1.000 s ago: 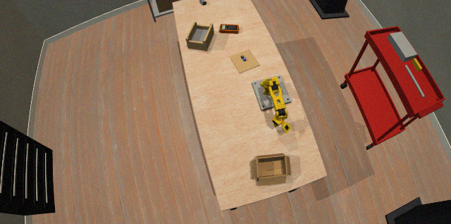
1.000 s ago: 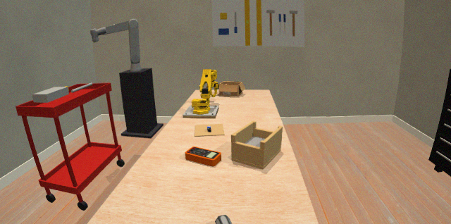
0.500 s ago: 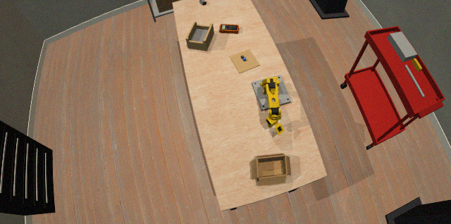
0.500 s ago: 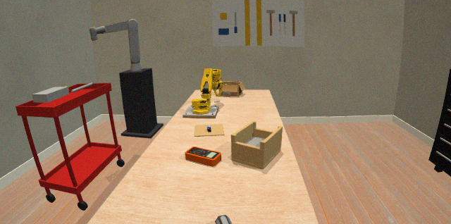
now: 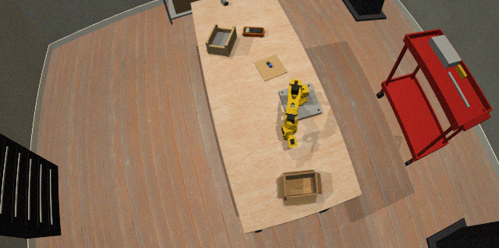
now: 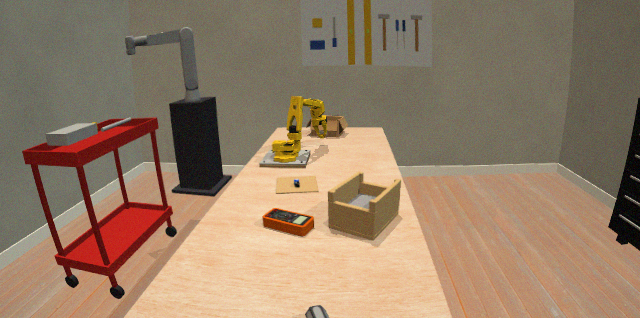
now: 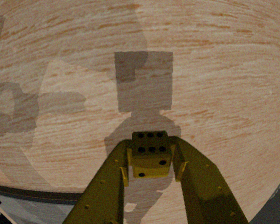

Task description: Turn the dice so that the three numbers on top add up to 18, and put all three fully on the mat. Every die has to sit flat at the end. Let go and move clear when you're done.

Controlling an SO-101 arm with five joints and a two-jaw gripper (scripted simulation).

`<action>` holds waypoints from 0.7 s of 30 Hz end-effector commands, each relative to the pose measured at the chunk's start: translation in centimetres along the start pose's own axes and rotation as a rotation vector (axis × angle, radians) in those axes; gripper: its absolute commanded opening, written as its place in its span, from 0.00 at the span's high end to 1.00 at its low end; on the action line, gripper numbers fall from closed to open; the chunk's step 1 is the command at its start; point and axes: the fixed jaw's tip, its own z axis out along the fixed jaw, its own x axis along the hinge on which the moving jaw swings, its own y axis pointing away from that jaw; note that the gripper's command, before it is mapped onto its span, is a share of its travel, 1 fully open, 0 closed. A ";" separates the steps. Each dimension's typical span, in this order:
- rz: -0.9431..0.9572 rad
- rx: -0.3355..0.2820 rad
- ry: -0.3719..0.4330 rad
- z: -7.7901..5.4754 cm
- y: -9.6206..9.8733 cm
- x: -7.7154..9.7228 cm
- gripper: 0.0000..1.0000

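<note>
My gripper (image 5: 292,144) (image 6: 322,134) (image 7: 151,156) is shut on a yellow die (image 7: 150,162) and holds it above the bare table, between the arm's base and the cardboard box. In the wrist view the die shows a face with six dots and, below it, a face with two dots. The tan mat (image 5: 273,74) (image 6: 284,187) lies on the other side of the base. A small blue die (image 5: 270,65) (image 6: 296,181) is on it, with a small dark die (image 5: 268,63) (image 6: 297,185) touching or close beside it. Their top numbers are too small to read.
An open cardboard box (image 5: 301,200) stands near the table's end. A wooden bin (image 5: 218,50) (image 6: 350,218) and an orange multimeter (image 5: 253,32) (image 6: 288,222) are beyond the mat. A dark cylinder (image 5: 224,2) (image 6: 317,312) lies at the far end. The arm's grey base plate (image 5: 310,113) is beside the mat.
</note>
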 end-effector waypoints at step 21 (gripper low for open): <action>0.318 0.126 -0.145 -0.1 -5.1 2.4 1.00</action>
